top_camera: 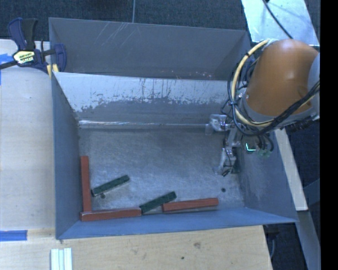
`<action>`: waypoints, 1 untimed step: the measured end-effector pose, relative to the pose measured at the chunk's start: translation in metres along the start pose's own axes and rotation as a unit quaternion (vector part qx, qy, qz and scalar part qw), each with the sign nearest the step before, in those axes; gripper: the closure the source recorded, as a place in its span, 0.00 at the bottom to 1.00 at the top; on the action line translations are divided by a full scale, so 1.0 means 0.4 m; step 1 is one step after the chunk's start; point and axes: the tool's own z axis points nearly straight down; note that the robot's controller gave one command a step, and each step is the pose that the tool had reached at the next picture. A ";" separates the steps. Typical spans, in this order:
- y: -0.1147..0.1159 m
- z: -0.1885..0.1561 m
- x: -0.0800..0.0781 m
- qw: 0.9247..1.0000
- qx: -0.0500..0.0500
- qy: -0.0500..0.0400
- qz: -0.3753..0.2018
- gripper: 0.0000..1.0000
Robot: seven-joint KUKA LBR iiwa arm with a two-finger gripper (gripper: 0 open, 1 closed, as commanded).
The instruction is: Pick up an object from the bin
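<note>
the claw [230, 165] hung at the grey bin's [158, 49] right side, apart from a red-brown bar [190, 205]; its opening could not be told.

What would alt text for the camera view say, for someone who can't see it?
The gripper of an orange-capped robot arm sits at the right side of a grey metal bin, apart from all the loose things. Three red-brown bars lie along the bin's left and front walls, with two dark green pieces beside them.

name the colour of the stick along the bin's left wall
The stick is reddish brown, camera view.
</note>
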 end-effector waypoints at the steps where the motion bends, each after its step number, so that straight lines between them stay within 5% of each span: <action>1: 0.187 0.133 0.116 1.000 -0.002 0.001 0.012 0.00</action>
